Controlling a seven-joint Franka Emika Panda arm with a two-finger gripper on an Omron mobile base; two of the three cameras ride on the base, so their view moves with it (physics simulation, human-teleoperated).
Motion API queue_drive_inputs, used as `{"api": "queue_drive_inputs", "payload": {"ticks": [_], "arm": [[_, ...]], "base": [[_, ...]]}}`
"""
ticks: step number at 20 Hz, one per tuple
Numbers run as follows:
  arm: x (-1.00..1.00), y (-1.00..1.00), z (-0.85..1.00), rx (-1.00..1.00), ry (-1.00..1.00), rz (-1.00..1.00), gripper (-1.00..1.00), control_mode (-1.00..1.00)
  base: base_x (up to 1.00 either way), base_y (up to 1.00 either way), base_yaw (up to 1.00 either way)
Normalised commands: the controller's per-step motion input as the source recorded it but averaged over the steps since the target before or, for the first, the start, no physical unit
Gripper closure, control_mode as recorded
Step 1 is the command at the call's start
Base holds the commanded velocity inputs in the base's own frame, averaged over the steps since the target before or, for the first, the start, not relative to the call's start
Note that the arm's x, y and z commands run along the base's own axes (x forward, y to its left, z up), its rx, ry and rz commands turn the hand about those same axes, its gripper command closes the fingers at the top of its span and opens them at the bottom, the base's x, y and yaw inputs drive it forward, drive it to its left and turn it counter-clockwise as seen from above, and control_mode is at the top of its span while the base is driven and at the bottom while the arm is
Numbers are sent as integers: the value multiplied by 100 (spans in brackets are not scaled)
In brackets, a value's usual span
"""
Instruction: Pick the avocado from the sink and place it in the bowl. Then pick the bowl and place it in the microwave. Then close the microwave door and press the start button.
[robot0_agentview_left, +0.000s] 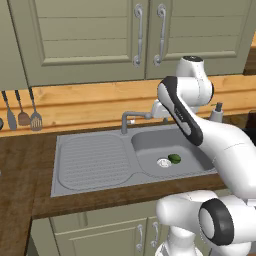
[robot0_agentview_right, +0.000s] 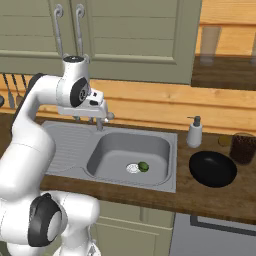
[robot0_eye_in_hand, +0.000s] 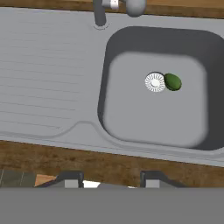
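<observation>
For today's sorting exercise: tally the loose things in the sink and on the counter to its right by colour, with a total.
Green: 1, the avocado
Black: 1, the bowl
White: 1, the soap dispenser
Brown: 1, the dark jar
Yellow: 1, the round thing beside the dark jar
Total: 5

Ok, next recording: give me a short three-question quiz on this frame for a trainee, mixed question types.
1. True or false: the avocado lies in the sink basin right beside the drain.
2. Multiple choice: the bowl is
A) in the basin
B) on the wooden counter right of the sink, empty
C) on the drainboard
3. Fill in: the soap dispenser stands on the counter between the sink and the ____.

Key:
1. True.
2. B.
3. Bowl; the dispenser sits just behind the bowl's left side. The end effector hangs above the sink's front edge with its fingertips apart, holding nothing.
</observation>
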Motion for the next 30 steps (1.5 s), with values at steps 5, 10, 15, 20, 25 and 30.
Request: {"api": "queue_drive_inputs", "payload": {"ticks": [5, 10, 15, 20, 25, 30], "arm": [[-25, -30, -12, 5, -12, 0, -100, -100], [-52, -100, -57, 28, -11, 1, -100, -100], [-2, -91, -93, 3, 0, 3, -100, -100], [14, -41, -78, 0, 9, 6, -100, -100], [65, -4, -60, 0, 1, 5, -100, -100], [62, -10, -38, 0, 7, 1, -100, -100]], "base": [[0, 0, 0], [0, 0, 0], [0, 0, 0], [0, 0, 0], [0, 0, 0], [0, 0, 0]]}}
